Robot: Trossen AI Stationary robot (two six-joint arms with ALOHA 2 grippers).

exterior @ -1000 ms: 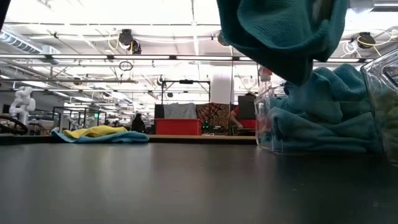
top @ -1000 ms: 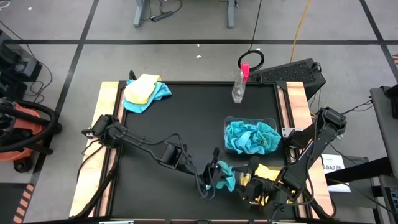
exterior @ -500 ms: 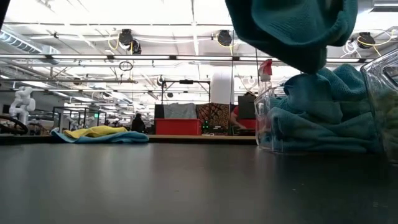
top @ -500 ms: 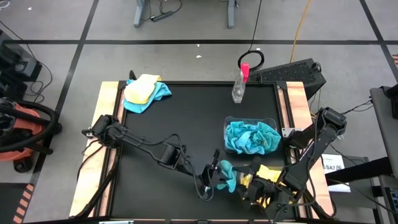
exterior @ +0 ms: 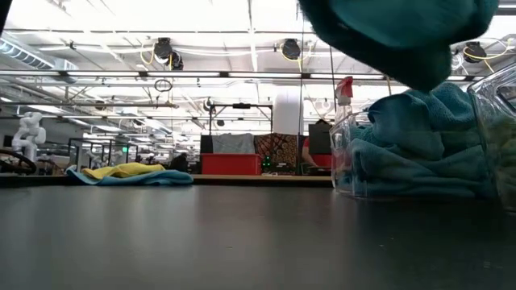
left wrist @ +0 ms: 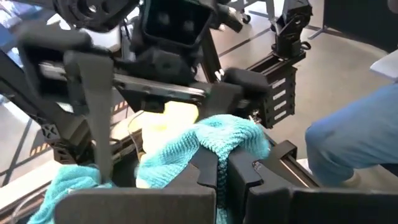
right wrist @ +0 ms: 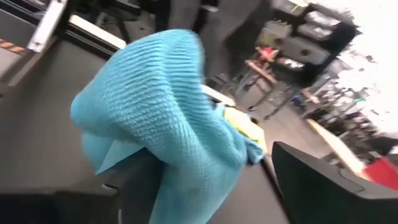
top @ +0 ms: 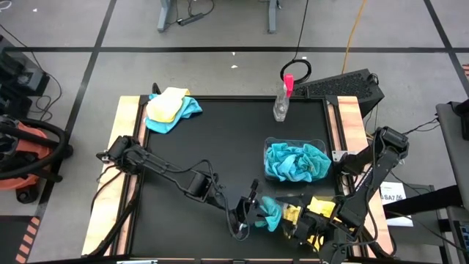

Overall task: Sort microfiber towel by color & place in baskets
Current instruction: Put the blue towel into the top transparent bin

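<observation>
Near the table's front edge, left gripper pinches blue towel.

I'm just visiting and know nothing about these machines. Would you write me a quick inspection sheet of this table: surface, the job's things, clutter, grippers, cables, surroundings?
Surface: black table with wooden side edges.
Job's things: clear basket full of teal towels; yellow and teal towel pile at the far left corner; one teal towel held up at the near edge; yellow towel beside it.
Clutter: spray bottle with a pink top at the far edge.
Grippers: left gripper, jaws shut on the teal towel; right gripper, jaws open, one either side of that towel.
Cables: cables along both arms; orange cord on the floor.
Surroundings: grey floor, vacuum at left, workshop beyond.
</observation>
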